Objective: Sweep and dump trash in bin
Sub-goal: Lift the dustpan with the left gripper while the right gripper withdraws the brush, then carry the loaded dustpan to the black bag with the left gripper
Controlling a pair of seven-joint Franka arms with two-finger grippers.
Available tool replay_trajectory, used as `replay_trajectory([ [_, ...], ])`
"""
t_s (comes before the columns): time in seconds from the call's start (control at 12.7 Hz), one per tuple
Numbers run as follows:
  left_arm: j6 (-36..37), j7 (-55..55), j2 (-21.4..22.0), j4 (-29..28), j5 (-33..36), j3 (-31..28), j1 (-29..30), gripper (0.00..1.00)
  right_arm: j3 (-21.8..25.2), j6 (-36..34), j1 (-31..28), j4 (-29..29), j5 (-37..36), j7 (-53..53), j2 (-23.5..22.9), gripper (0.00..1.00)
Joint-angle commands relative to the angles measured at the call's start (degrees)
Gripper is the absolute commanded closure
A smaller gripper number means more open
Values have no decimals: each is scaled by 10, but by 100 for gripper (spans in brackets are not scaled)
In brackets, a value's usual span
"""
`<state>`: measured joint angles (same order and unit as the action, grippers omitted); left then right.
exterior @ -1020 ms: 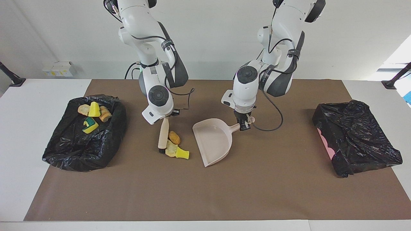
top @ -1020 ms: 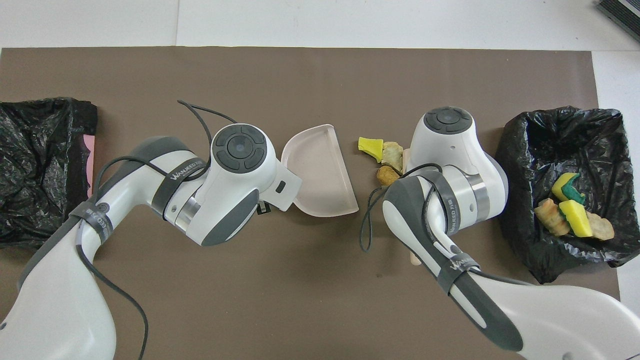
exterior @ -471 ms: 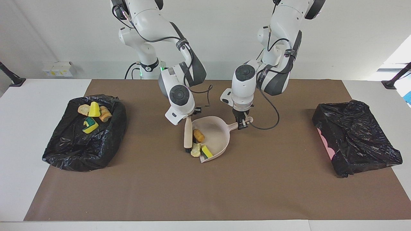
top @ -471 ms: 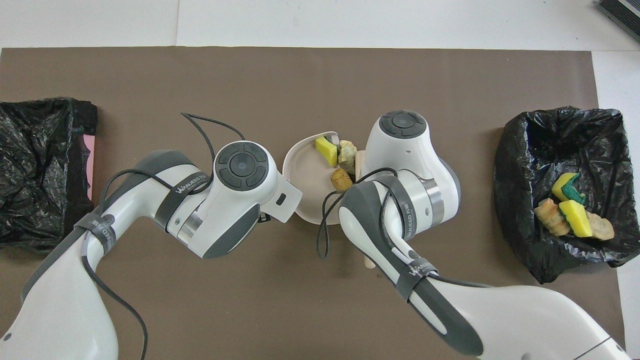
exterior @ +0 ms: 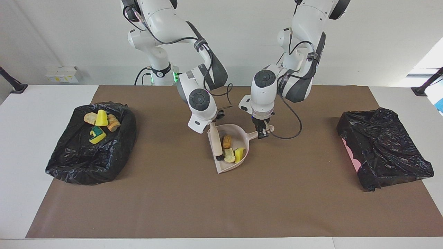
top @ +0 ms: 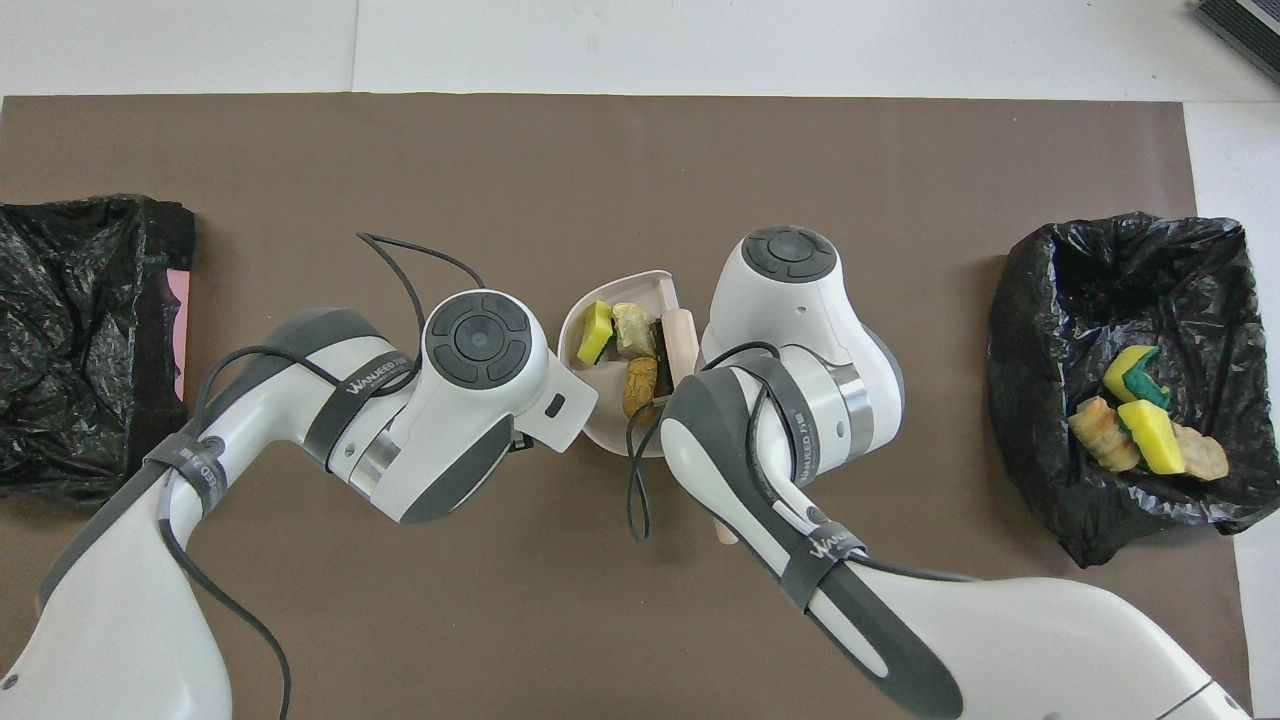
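Sweeping last scraps into dustpan

Two bag-lined bins at table ends; bin [exterior: 91, 141] at right arm's end already holding four scraps. Left gripper [exterior: 262, 133] clamped on dustpan [exterior: 238, 136] handle; right gripper [exterior: 211, 123] clamped on brush [exterior: 217, 143]. Three trash [exterior: 231, 149] pieces inside pan. Best to draw bristles deeper, keeping pan flat.

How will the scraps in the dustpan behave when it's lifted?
The three scraps look like light sponge and bread lumps, loose in the dustpan, so they would probably slide or tumble if it tips toward its open edge, where nothing shows to stop them.
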<state>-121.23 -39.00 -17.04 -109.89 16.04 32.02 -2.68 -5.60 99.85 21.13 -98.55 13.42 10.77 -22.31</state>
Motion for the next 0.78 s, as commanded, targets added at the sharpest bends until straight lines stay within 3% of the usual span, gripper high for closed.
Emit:
replay_trajectory([
  [0.0,-4,-46,25,-27,-8,-4,14,100,0,-37,-36,8,10,-22,33,100],
  [0.24,-1,-83,27,-24,-9,-11,20,100,1,-80,-64,6,2,-13,72,100],
  [0.39,8,-141,51,-24,-28,-31,26,100,1,-113,-59,4,-21,14,93,100],
  [0.71,49,-296,103,-26,-105,-120,22,100,-5,-137,4,1,-24,87,110,100],
])
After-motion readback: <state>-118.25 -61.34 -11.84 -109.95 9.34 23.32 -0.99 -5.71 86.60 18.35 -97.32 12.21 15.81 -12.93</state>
